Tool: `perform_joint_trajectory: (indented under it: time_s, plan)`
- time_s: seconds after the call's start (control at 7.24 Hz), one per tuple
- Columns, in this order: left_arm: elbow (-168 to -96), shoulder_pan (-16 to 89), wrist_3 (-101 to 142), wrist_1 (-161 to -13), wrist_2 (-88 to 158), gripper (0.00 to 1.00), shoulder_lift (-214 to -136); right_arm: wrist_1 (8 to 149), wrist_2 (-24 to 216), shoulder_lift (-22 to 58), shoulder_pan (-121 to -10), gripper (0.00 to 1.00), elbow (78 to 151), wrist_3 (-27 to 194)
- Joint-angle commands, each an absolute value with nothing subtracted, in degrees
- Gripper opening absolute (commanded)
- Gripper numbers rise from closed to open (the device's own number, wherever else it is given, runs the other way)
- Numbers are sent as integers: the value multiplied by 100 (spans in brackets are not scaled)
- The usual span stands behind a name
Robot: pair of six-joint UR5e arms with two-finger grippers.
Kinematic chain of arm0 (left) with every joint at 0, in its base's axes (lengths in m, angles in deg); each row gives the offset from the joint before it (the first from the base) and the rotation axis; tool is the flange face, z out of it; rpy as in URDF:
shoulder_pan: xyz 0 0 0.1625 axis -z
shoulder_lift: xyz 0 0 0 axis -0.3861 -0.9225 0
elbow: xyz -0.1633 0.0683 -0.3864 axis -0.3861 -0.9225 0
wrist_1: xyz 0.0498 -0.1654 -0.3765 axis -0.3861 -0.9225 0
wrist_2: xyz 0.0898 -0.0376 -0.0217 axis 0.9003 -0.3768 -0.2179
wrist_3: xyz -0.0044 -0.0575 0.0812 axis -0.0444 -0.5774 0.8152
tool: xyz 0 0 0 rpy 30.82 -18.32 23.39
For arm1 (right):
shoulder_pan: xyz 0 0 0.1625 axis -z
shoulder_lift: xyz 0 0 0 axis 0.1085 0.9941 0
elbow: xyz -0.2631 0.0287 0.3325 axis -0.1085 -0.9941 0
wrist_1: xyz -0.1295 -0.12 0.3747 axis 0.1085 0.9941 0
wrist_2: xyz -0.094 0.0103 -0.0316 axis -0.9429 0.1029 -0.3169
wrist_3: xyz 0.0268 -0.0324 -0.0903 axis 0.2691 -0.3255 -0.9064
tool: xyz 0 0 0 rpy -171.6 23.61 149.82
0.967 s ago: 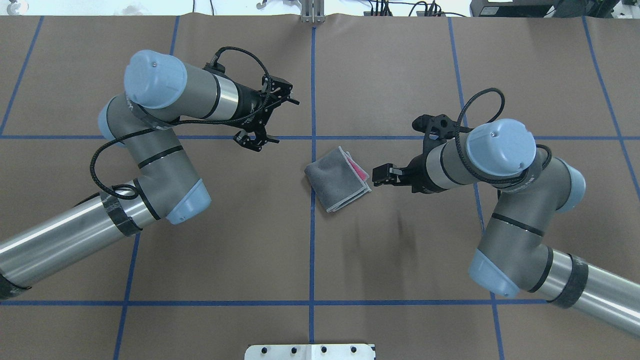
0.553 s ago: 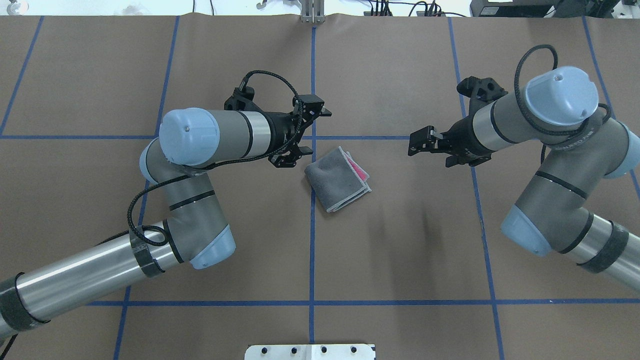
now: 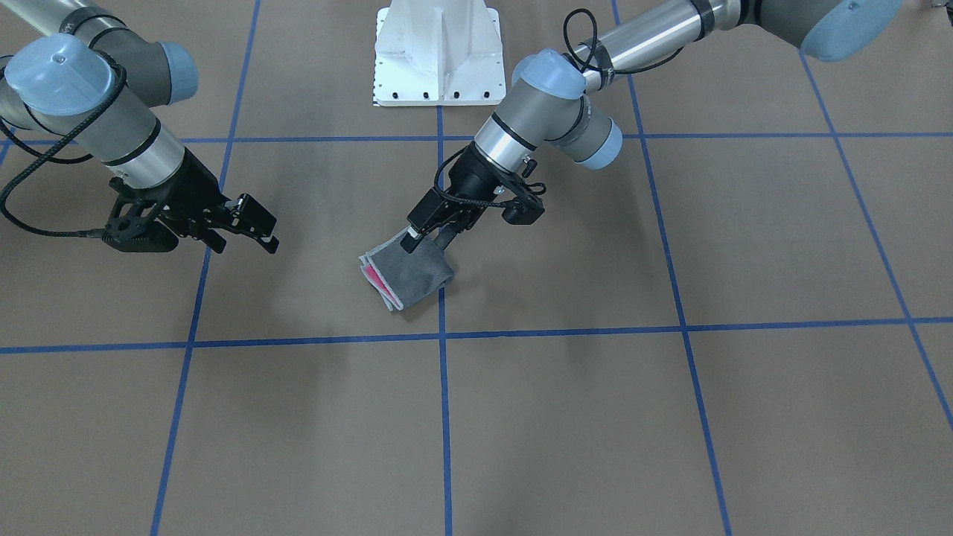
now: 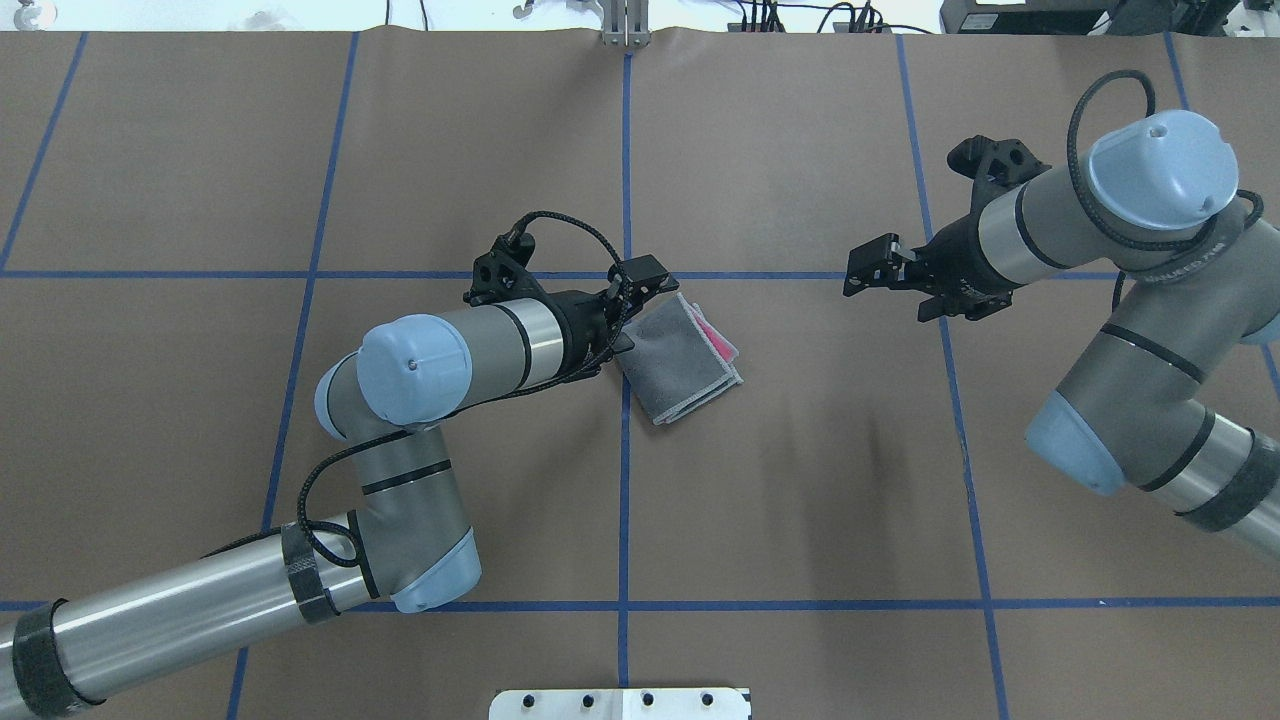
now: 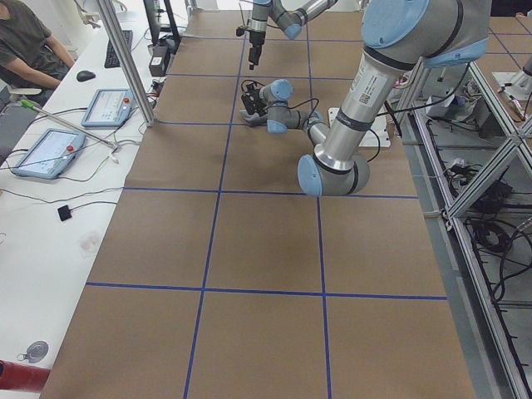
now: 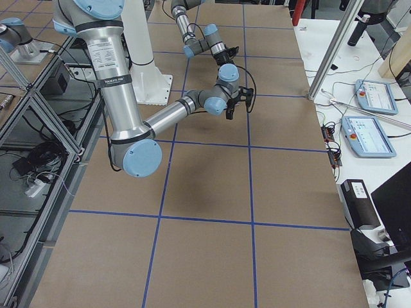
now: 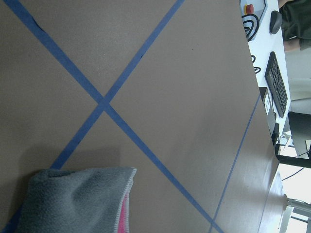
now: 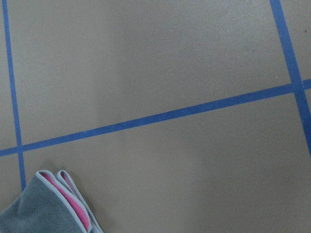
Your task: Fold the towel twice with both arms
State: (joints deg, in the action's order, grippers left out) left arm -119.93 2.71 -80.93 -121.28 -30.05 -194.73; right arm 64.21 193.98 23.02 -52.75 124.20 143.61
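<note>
The towel lies folded near the table's middle, dark grey face up, with pink showing between the layers at its right edge. It also shows as the towel, the towel and the towel. My left gripper is open and over the towel's folded left edge. In the front view the left gripper hangs right over that edge; I cannot tell if it touches. My right gripper is open, empty and well to the towel's right; it is also in the front view.
Brown paper with blue tape lines covers the table. The white pedestal base stands at the robot's side. Beyond the table's far edge are tablets, a keyboard and a seated person.
My left arm has swung right and down, bringing its gripper from far left of the towel to its left edge. My right arm has pulled back to the right, away from the towel.
</note>
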Motion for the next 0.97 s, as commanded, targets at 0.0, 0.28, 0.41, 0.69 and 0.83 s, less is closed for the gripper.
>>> perform_joint_trajectory:
  time_s: [0.0,0.28,0.41,0.69,0.83]
  plan:
    - [-11630,199,-8038,-12432,-2687,100,-19546,6424,19399,2323,-5281,100,12419,14365]
    - [-11243,199,-8038,-12584,-2580,100,-19826,6424,19390,2375,-5316,100,12410,14330]
    - [-11111,199,-8038,-12601,-2545,100,-19898,6424,19390,2410,-5316,100,12410,14321]
    - [-10943,199,-7837,-12619,-2553,100,-19881,6424,19390,2411,-5325,100,12402,14321]
    - [-10943,199,-7827,-12611,-2562,100,-19872,6424,19390,2411,-5325,100,12419,14321]
